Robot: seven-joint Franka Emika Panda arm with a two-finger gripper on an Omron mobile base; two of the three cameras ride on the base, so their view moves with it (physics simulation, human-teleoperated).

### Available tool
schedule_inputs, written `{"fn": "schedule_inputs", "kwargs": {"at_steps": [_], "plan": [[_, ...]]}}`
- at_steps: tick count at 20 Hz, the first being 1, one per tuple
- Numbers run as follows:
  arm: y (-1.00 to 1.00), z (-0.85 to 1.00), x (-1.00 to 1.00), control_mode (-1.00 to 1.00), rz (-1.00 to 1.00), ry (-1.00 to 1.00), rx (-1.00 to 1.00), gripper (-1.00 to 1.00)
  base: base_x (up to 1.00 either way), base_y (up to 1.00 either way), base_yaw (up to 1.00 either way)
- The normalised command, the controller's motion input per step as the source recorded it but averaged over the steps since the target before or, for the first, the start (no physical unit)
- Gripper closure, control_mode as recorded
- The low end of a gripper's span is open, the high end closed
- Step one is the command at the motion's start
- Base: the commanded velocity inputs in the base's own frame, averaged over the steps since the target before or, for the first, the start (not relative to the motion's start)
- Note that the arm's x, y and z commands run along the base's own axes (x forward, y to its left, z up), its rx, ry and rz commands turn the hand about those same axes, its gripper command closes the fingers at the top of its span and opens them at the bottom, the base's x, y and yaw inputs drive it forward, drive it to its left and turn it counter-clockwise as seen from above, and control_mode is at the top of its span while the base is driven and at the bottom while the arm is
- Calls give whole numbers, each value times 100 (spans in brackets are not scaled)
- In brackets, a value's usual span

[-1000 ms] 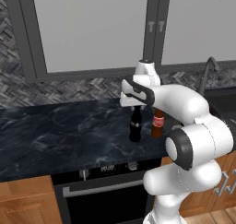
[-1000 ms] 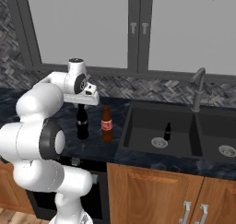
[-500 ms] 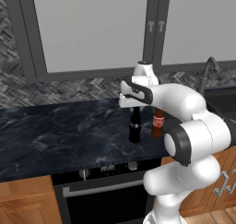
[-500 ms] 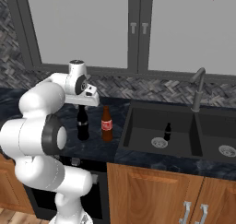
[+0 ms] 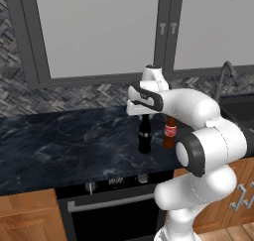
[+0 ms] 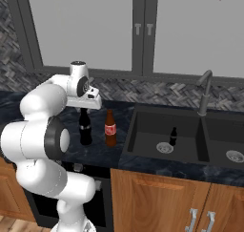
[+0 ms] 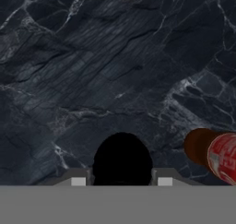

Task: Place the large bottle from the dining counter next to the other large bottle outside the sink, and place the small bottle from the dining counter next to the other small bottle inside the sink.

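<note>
The black bottle (image 5: pixel 144 136) stands upright on the dark marble table (image 5: pixel 59 141), its long axis vertical and its neck pointing straight up into the robot's hand. The jaws (image 5: pixel 144 114) sit over that neck, one on each side of it, open around the bottle's top. From the hand camera the black bottle (image 7: pixel 122 159) is seen end-on as a dark round shape between the two finger tips, at 6 o'clock in that picture.

Just beside it, at 3 o'clock in both base views, the brown bottle with a red label (image 6: pixel 110 128) also stands upright, cap up, apart from the black one by a narrow gap. Through the hand camera its brown base and red label (image 7: pixel 216 155) appear at about 4 o'clock.

Further toward 3 o'clock in the right base view lies the sink (image 6: pixel 143 145), where a small dark bottle (image 6: pixel 173 136) stands upright near the drain. The tap (image 6: pixel 205 90) rises behind the basin.
</note>
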Motion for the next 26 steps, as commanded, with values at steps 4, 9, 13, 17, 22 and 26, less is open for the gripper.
{"fn": "schedule_inputs", "kwargs": {"at_steps": [4,9,13,17,22,26], "plan": [[0,0,0,-100,0,0,0,-100,0,0,0],[0,0,0,-100,0,0,0,-100,0,0,0],[0,0,0,-100,0,0,0,-100,0,0,0],[0,12,3,-100,0,0,0,-100,0,0,0],[0,28,8,-100,0,0,0,-100,0,0,0],[0,57,1,-100,1,0,0,-100,0,0,0]]}}
